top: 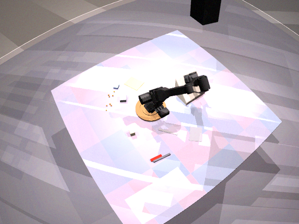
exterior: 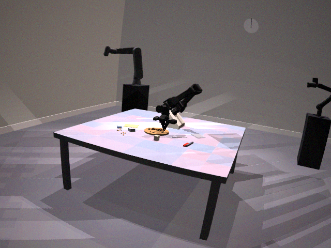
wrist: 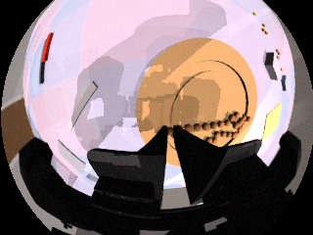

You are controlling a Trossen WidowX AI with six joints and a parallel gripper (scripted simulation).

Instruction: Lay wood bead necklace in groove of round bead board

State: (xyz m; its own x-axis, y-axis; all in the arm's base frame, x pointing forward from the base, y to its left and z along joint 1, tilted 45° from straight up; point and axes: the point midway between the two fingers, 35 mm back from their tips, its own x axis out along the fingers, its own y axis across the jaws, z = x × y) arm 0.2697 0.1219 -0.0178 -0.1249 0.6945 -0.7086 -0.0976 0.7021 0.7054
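The round wooden bead board (top: 142, 116) (exterior: 147, 132) (wrist: 196, 55) lies flat on the table under the arm, with a thin circular groove. The brown wood bead necklace (exterior: 152, 129) (wrist: 205, 125) lies over part of the board; in the wrist view it runs from the fingertips to the right and bunches near the groove's right side. My gripper (exterior: 164, 129) (wrist: 170, 129) points down over the board, its fingertips nearly together on one end of the bead string. The arm hides the fingertips and most of the necklace in the top view.
Loose beads (top: 110, 104) (exterior: 123, 133), a grey block (top: 123, 99) (exterior: 131, 129), a blue block (top: 116, 87) and a yellow sheet (top: 133, 83) lie left of the board. A small cube (top: 131, 133), a red-and-grey marker (top: 155, 157) and a flat pale piece (top: 195, 134) lie nearer. A pale box (exterior: 177, 120) stands behind.
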